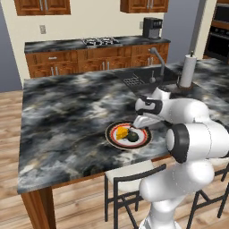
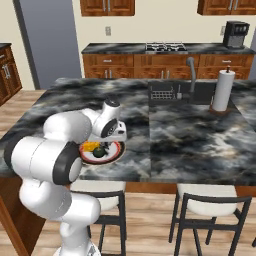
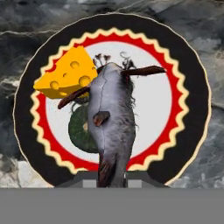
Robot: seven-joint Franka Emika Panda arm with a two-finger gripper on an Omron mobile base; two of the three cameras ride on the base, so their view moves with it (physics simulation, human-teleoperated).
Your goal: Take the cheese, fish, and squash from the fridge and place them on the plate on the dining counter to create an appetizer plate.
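I have the pincer (image 3: 112,177) clamped on the fish (image 3: 111,127), which hangs over the plate (image 3: 194,87) with its body running up the middle of the hand view. The cheese (image 3: 68,72) and the squash (image 3: 81,129) already lie on the plate, on its left half as the hand camera frames it, cheese beyond squash.

My worry is the drop. The fish covers part of the squash from this angle, so if I let go here I judge it could land on that round lump and roll or slide off toward the rim, or nudge the cheese. How high the fish hangs I cannot tell, and a long fall would make a bounce likelier. The plate also sits near the front edge of the tabletop (image 1: 67,112), so anything sliding that way could go over.

The base views give what the hand camera cannot: the plate (image 1: 112,136) on the dining counter, with the sink (image 2: 170,92) and paper towel roll (image 2: 222,90) well apart, far right. From the right, the arm hides part of the plate (image 2: 114,154)
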